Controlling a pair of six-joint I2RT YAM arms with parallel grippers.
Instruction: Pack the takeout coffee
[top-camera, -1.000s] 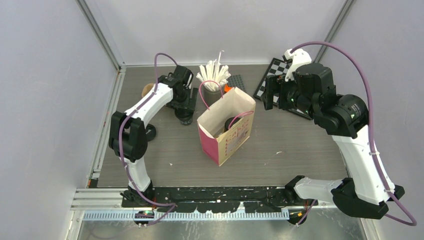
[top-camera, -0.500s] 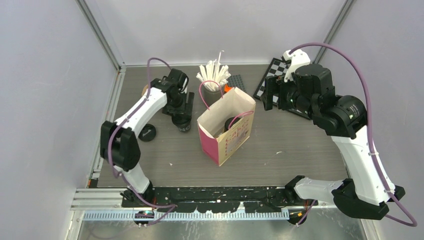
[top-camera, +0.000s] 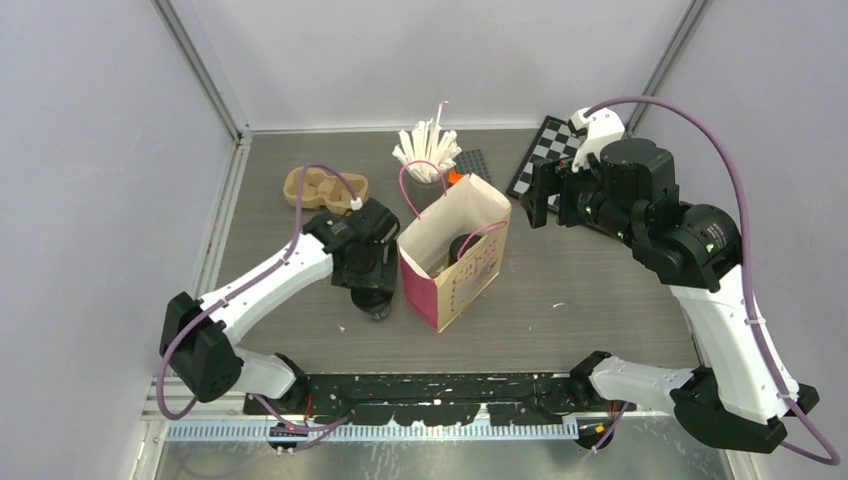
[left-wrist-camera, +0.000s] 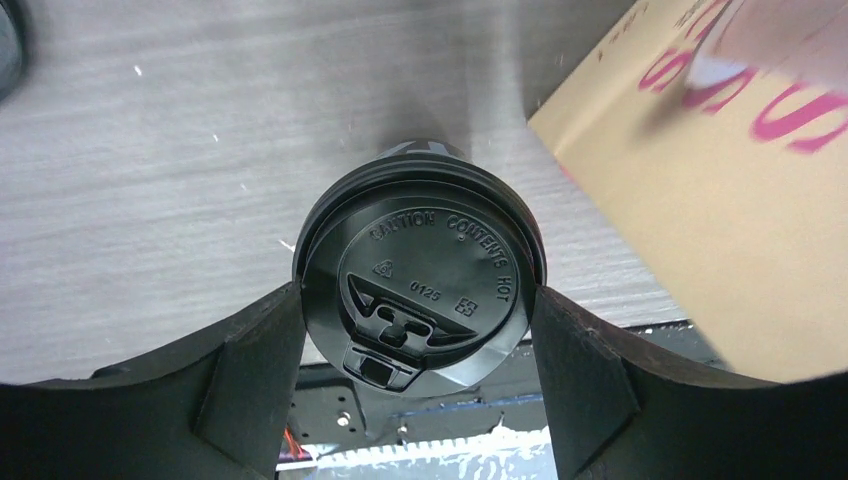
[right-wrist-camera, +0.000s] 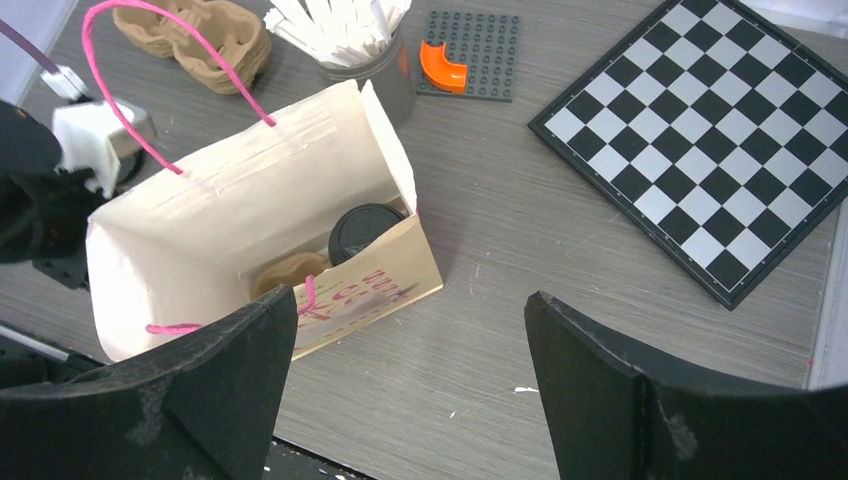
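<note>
My left gripper, clamped round the second lidded coffee cup, has just carried it forward to just beside the paper bag holding the first cup, so the drop-in is next; right gripper hangs open, empty.

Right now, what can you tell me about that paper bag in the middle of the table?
The paper bag stands upright on the table, mouth open. It looks like brown paper, pale inside, with pink lettering and pink cord handles. Inside sit a black-lidded cup and something tan I cannot identify. A second cup, held in the left arm's jaws, is close beside it; whether they touch I cannot tell.
</note>
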